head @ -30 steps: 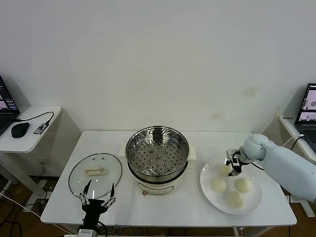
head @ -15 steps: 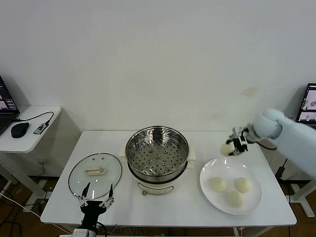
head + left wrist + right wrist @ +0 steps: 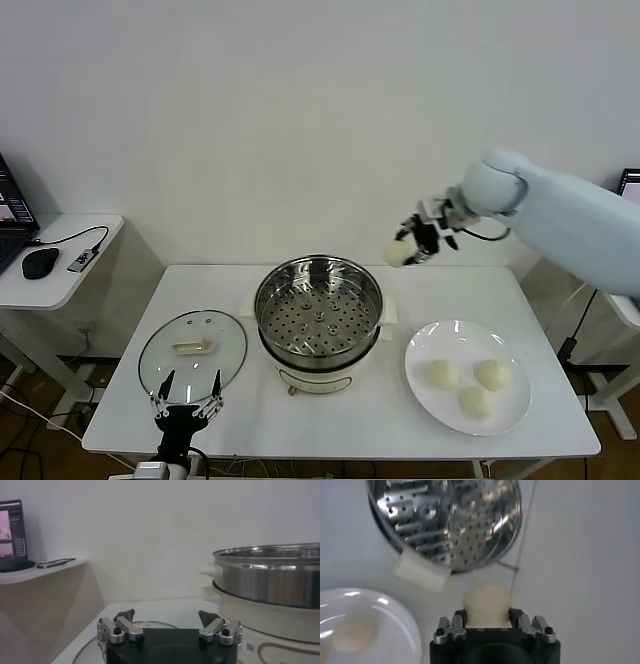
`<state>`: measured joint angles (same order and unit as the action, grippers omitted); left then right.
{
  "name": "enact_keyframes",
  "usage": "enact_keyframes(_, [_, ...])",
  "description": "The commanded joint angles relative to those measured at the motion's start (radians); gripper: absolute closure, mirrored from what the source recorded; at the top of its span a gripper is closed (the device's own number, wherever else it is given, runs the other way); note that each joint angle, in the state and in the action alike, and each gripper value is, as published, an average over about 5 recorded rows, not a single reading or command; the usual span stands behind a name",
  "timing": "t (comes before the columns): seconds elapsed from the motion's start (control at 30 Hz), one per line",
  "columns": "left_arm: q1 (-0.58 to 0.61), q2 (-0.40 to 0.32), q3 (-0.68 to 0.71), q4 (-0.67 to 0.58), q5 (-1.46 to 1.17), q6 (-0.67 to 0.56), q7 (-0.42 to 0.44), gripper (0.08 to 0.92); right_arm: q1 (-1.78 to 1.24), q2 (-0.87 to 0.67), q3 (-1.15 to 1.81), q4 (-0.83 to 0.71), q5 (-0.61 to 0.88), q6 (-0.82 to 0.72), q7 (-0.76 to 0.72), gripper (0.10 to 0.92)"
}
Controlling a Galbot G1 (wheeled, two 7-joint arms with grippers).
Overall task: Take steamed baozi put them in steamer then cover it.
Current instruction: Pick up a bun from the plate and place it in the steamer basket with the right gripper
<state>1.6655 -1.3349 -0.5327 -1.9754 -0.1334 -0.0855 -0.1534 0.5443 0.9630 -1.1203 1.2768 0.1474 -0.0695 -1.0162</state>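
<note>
My right gripper point(image 3: 408, 246) is shut on one cream-white baozi point(image 3: 400, 254) and holds it in the air just right of and above the steamer's point(image 3: 318, 305) rim; the baozi also shows between the jaws in the right wrist view point(image 3: 487, 602). The steamer, steel with a perforated tray, stands mid-table and shows in the right wrist view point(image 3: 450, 520) and the left wrist view point(image 3: 270, 580). Three baozi point(image 3: 441, 374) lie on the white plate point(image 3: 420, 350). The glass cover point(image 3: 193, 347) lies flat left of the steamer. My left gripper point(image 3: 186, 411) is open, near the cover's front edge.
A side table point(image 3: 60, 280) at the left holds a mouse point(image 3: 40, 263) and a laptop. Another laptop stands at the far right edge. The table's front edge point(image 3: 340, 450) is near my left gripper.
My right gripper has lifted one baozi off the plate and carried it up and left, from above the plate to beside the steamer's right rim. The left gripper has barely moved.
</note>
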Motion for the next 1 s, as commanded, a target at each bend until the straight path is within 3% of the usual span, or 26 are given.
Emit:
enact_keyframes(0.03, [-0.001,0.003,-0.009,-0.005,-0.017,0.001,0.001,0.177,0.052,0.29,-0.099,-0.151,-0.059,0.213,0.001,0.491])
enact_keyframes(0.57, [-0.009,0.006,-0.013,-0.002,-0.01,0.002,0.001,0.177,-0.049,0.388,-0.172,-0.256,-0.399,0.511,0.044,0.49])
enact_keyframes(1.0, [-0.013,-0.002,-0.013,-0.001,-0.001,0.001,0.002,0.177,-0.116,0.438,-0.149,-0.352,-0.496,0.605,0.111,0.479])
